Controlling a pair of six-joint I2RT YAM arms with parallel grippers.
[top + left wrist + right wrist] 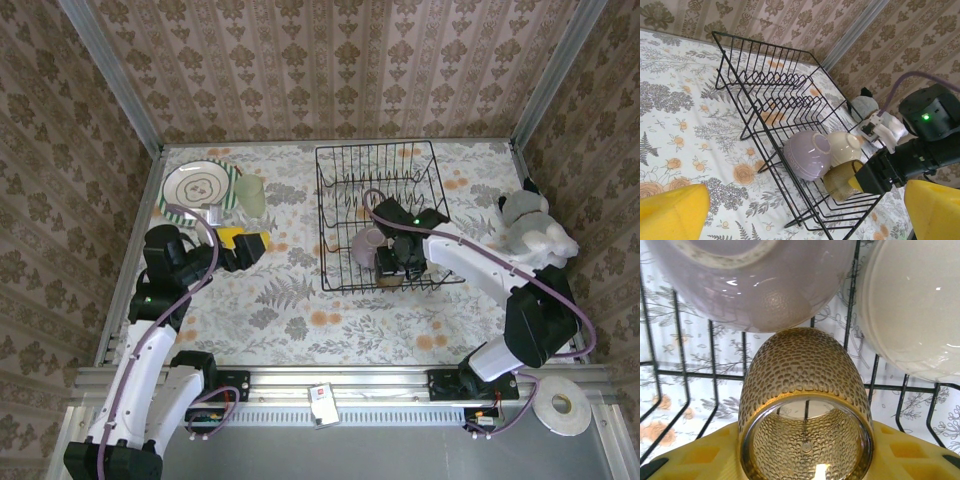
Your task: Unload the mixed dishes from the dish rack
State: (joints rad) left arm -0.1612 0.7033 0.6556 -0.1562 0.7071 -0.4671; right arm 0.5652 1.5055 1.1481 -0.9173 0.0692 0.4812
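Right end effector (398,265) is down inside the near end of the dish rack (376,146), right at the small amber cup (805,385). From the right wrist cam the cup is upside down with its base facing the lens and yellow pads (695,455) showing on both sides of it. They're actually pinching it, not just sitting close. The cup's dimpled side butts up against the lilac bowl (750,285), and the cream bowl (915,310) is just beside that one, both tipped over on the rack wires. The upright plate slots further back have nothing in them.

Left end effector (250,243) is spread wide with nothing between its fingers (672,212), hanging over the bench (300,310) to the left of the rack and pointing toward it.

Further out, in the far left corner of the bench, there's a plate with a green-striped rim (197,185) lying flat, with a pale glass tumbler (250,195) just beside it. A lumpy white-grey soft toy (530,225) sits at the bench's right edge, past the rack. A white tape roll (560,405) is down by the right arm's base.
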